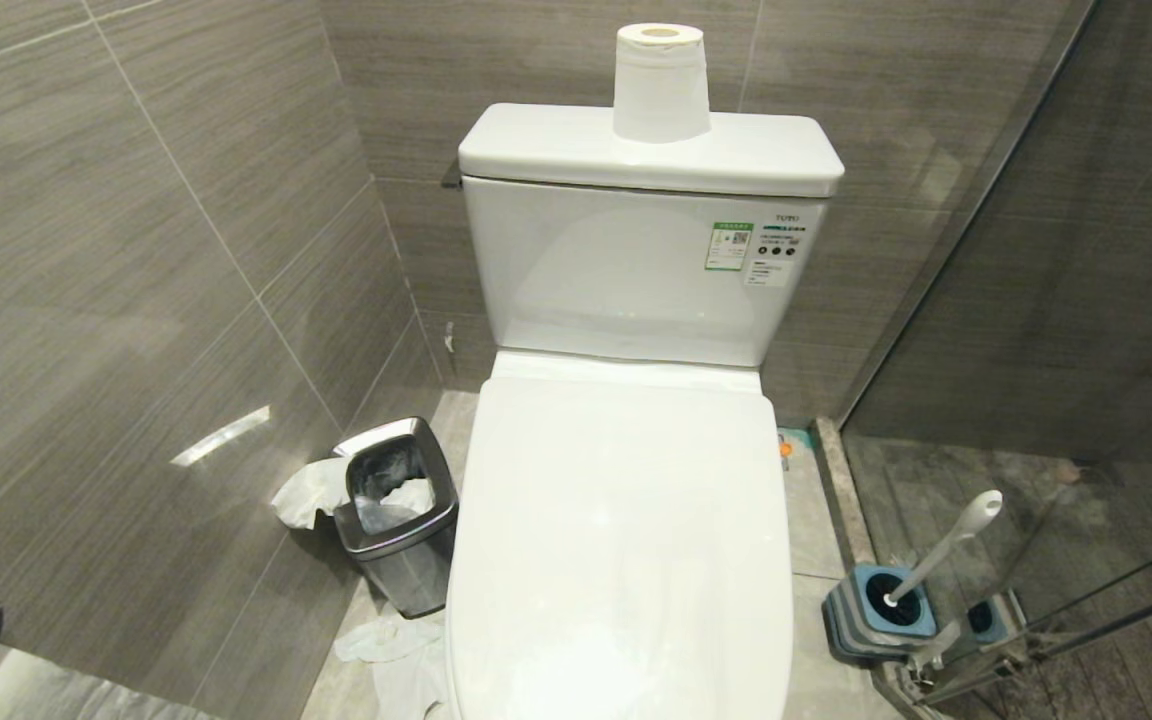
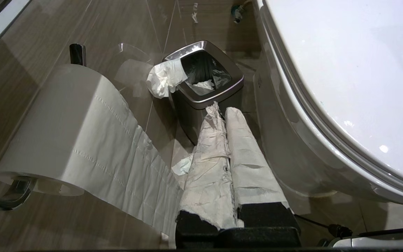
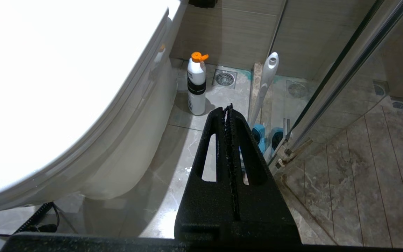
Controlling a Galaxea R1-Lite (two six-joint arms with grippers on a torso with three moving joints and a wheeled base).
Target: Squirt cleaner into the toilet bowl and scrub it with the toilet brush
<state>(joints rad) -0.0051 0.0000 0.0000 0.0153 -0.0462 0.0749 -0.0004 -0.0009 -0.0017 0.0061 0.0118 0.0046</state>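
The white toilet point(image 1: 621, 520) stands in the middle with its lid down, so the toilet bowl's basin is hidden. On the floor to its right, the toilet brush point(image 1: 946, 545) leans in a blue-and-grey holder point(image 1: 881, 610). Its white handle point(image 3: 267, 80) also shows in the right wrist view. A white cleaner bottle with an orange cap point(image 3: 196, 84) stands upright by the toilet's base. My left gripper point(image 2: 222, 110), its fingers wrapped in white, hangs shut and empty left of the toilet. My black right gripper point(image 3: 227, 107) is shut and empty, right of the toilet. Neither arm shows in the head view.
A steel-rimmed waste bin point(image 1: 398, 515) with tissue stands left of the toilet, and loose paper point(image 1: 391, 645) lies on the floor. A paper roll point(image 1: 660, 85) sits on the cistern; another point(image 2: 65, 129) hangs on the left wall. A glass shower partition point(image 1: 1036, 300) closes the right side.
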